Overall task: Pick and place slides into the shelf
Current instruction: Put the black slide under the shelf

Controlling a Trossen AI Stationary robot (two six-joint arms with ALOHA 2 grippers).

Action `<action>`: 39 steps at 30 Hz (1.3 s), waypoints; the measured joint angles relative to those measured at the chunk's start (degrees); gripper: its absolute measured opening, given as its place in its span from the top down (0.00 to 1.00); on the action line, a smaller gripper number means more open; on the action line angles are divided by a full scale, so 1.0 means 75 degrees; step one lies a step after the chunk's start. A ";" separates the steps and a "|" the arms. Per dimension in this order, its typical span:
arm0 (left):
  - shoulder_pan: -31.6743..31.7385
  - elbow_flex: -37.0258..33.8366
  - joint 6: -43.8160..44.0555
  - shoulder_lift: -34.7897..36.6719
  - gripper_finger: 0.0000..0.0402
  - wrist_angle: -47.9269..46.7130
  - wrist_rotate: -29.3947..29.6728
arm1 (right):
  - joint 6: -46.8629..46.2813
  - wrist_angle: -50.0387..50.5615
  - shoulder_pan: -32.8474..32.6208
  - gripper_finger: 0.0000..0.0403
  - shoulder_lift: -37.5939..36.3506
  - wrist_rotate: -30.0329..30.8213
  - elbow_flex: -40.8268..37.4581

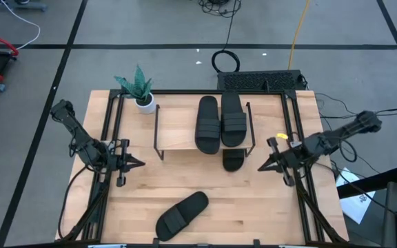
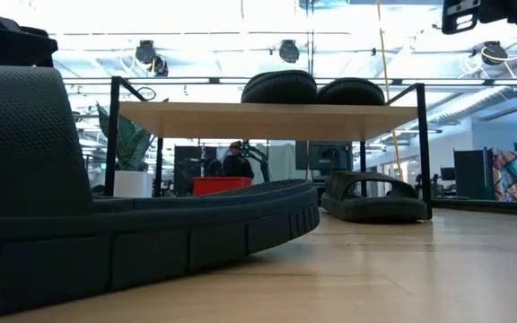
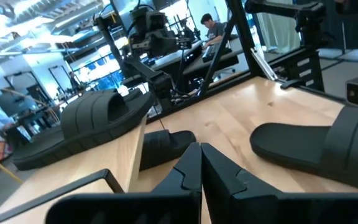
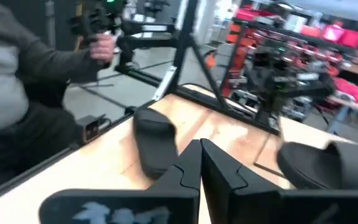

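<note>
Slides: all black, open toe, wide ribbed strap, thick textured sole. Four total.

Two slides point(image 1: 220, 122) lie side by side on the shelf point(image 1: 178, 131) top board, at its right half, toes pointing toward the table's near edge. The top board is light wood on a thin black wire frame; the shelf sits at the back centre of the table point(image 1: 253, 200).

Third slide point(image 1: 233, 159) is on the lower level under the board, with only its front end poking out below the right-hand top slide. In the low view it sits flat on the tabletop beside the shelf's right leg.

Fourth slide point(image 1: 181, 214) is loose on the table near the front edge, left of centre, lying diagonally. It fills the foreground of the low view.

Left gripper point(image 1: 135, 164): at the table's left side, pointing inward, fingers pressed together, holding nothing. The loose slide is ahead of it and toward the front edge, well apart.

Right gripper point(image 1: 262, 166): at the right side, pointing inward, fingers also closed and empty. The slide under the shelf is near its tip, not touching.

One potted plant point(image 1: 140, 89) stands at the shelf's back left corner.
</note>
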State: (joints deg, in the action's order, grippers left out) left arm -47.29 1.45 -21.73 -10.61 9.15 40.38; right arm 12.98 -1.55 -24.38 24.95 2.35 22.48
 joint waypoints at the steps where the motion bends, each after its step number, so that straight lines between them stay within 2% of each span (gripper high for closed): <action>1: 0.0001 0.0000 -0.0101 0.0000 0.98 -0.0002 -0.0002 | -0.0116 0.0041 0.0169 1.00 -0.0043 0.0011 0.0000; 4: 0.0000 0.0000 -0.0331 0.0000 1.00 0.0003 -0.0002 | -0.0119 0.0275 0.0715 1.00 -0.0062 -0.0147 0.0000; 8: 0.0000 0.0000 -0.0468 0.0000 0.98 0.0012 0.0000 | -0.0206 0.0118 0.1463 1.00 -0.0062 -0.1266 -0.0002; 13: 0.0002 0.0000 -0.0533 0.0000 1.00 0.0012 0.0006 | -0.0628 -0.1109 0.2084 1.00 -0.0081 -0.2685 -0.0351; 27: 0.0003 0.0000 -0.0855 0.0000 0.99 0.0058 -0.0008 | -0.0863 -0.3103 0.2348 1.00 -0.0163 -0.2722 -0.1827; 31: -0.0018 0.0000 -0.0792 -0.0087 1.00 0.0119 -0.0448 | -0.0776 -0.3363 0.2350 1.00 -0.0163 -0.2722 -0.1909; 34: -0.0133 0.0000 -0.0347 -0.0517 1.00 0.0236 -0.0835 | -0.0778 -0.3374 0.2351 1.00 -0.0164 -0.2722 -0.1909; 39: -0.0615 0.0000 -0.0050 -0.2041 1.00 0.1828 -0.0635 | -0.0782 -0.3362 0.2351 1.00 -0.0163 -0.2725 -0.1909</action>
State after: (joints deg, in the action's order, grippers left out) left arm -51.90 1.45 -22.11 -25.92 22.86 35.62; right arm 7.11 -26.76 -6.74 23.73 -18.09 8.16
